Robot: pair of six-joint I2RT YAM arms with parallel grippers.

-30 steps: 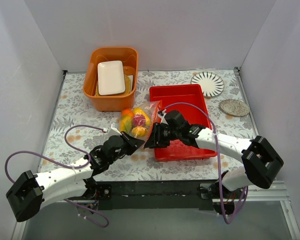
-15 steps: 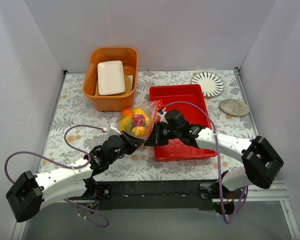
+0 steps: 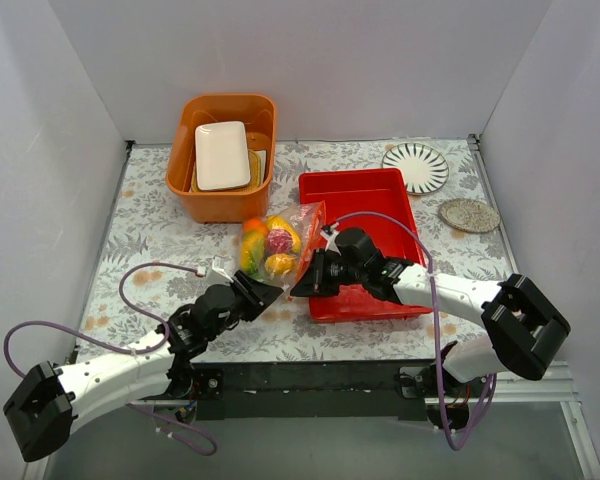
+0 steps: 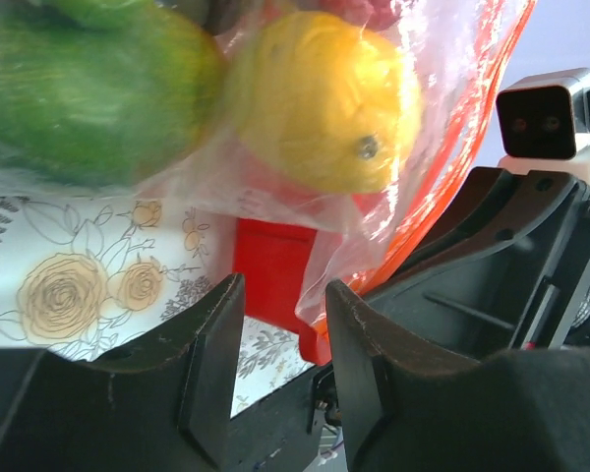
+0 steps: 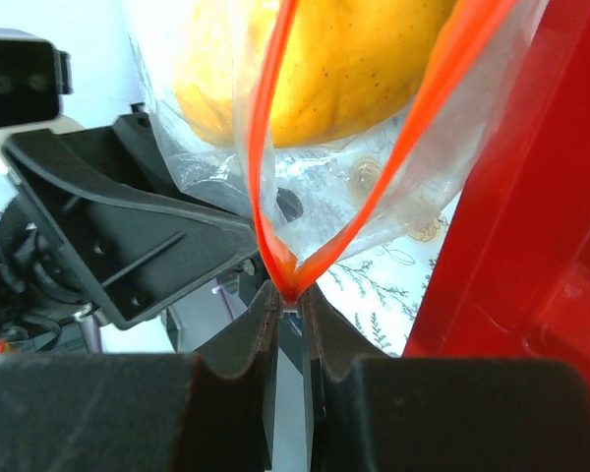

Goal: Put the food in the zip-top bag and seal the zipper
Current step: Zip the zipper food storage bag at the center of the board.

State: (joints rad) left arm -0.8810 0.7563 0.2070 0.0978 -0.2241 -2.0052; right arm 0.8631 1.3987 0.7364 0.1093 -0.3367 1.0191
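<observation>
Top view first. The counter (image 3: 150, 230) has a grey-and-white flowered cover and plain white walls (image 3: 280, 60) on three sides. I'm placing everything off the red tray (image 3: 370, 205).

- The clear bag (image 3: 273, 243) sits just left of the tray, up against its left edge. The toy fruit (image 3: 265, 245) is inside it, and the orange zipper (image 3: 308, 240) runs along the side facing the tray.
- An orange tub (image 3: 178, 150) is behind and to the left of the tray, with a white rectangular dish (image 3: 222, 155) in it.
- A striped plate (image 3: 415, 167) is at the tray's back right corner.
- A speckled round mat (image 3: 469, 214) is off to the tray's right.
- The left claw (image 3: 260, 292) is near the bag's front end, left of the tray.
- The right claw (image 3: 305, 280) is over the tray's front left corner.

Left wrist view. The left claw (image 4: 275, 344) is released, with its fingers apart and nothing pinched. Above it the bag (image 4: 442, 79) bulges with a green fruit (image 4: 79, 88) and a yellow one (image 4: 315, 98). A bit of the tray (image 4: 270, 265) shows behind the gap, with the flowered counter (image 4: 69, 285) to its left.

Right wrist view. The right claw (image 5: 288, 300) is clenched on the end of the zipper (image 5: 460, 44), right where its two strands meet in a V. The strands spread apart above that, so the mouth isn't sealed along there. A yellow fruit (image 5: 315, 69) fills the bag behind them, and the tray wall (image 5: 531, 246) stands right beside it.
</observation>
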